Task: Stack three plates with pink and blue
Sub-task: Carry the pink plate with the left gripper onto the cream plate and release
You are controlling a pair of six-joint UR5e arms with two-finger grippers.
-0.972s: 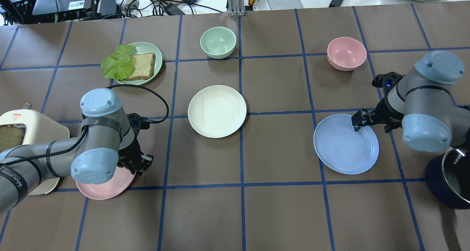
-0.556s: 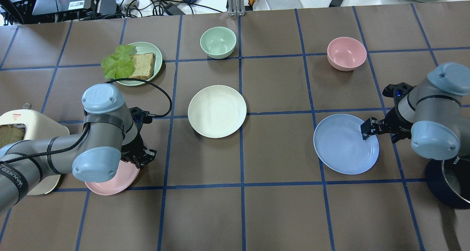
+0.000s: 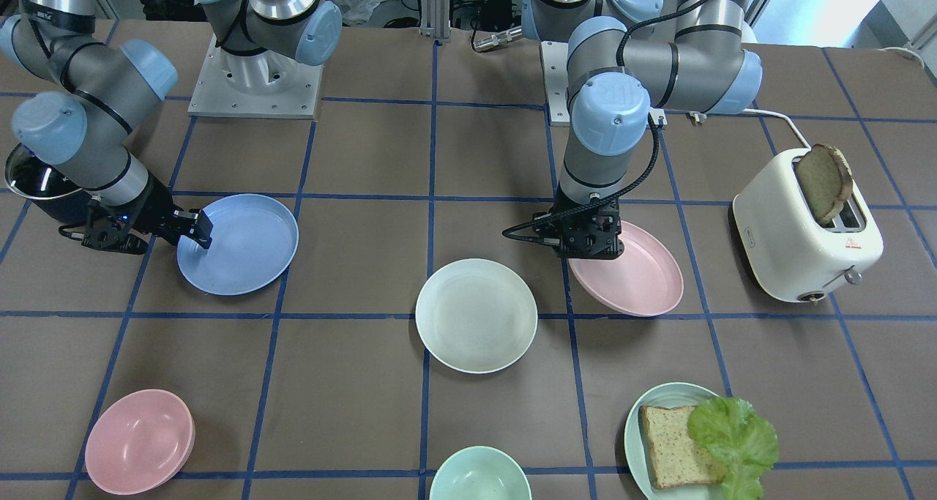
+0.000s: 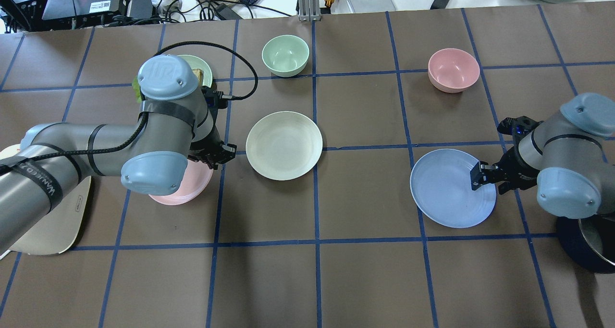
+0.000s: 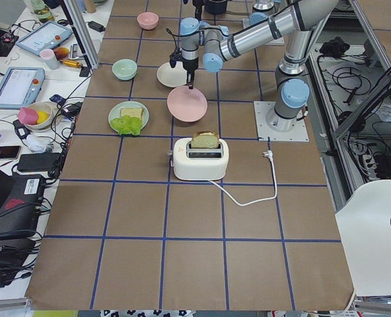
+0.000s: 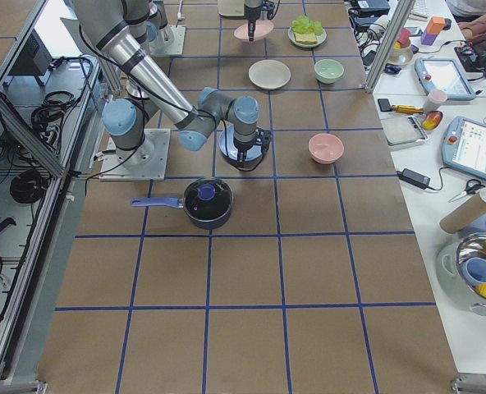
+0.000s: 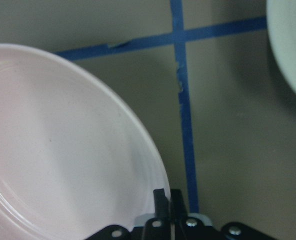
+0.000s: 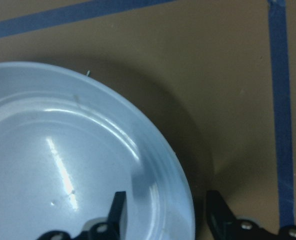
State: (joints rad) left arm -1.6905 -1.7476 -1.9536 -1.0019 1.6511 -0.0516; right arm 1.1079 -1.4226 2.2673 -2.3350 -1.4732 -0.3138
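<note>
Pink plate (image 3: 637, 277), front camera: it is hanging tilted between the cream-white plate (image 3: 476, 315) and the toaster (image 3: 798, 244), with its gripped side raised. The left gripper (image 3: 589, 250) is pinching its rim.
Blue plate (image 3: 241, 247), front camera: it is lying flat on the brown table (image 3: 366, 192), well apart from the other two plates. The right gripper (image 3: 196, 230) is standing at its rim.
Cream-white plate, front camera: it is lying flat in the middle, near the pink plate but not touching it.
Other things, front camera: a pink bowl (image 3: 139, 441), a mint bowl (image 3: 479, 474) and a mint plate (image 3: 635, 419) with bread and lettuce are standing along the near edge.
Overhead camera: the left arm is covering most of the pink plate; the visible part is showing just beside the cream-white plate.
Left side camera: the pink plate is showing tilted under the near arm's gripper.
Right side camera: the near arm is hiding most of the blue plate; a dark pot (image 6: 208, 201) is standing near.
Left wrist camera: the fingers (image 7: 160, 200) are pressing together on the pink rim, with almost no gap.
Right wrist camera: the fingers (image 8: 119, 205) are standing wide apart, one over the inside of the blue plate and the other outside its rim.
</note>
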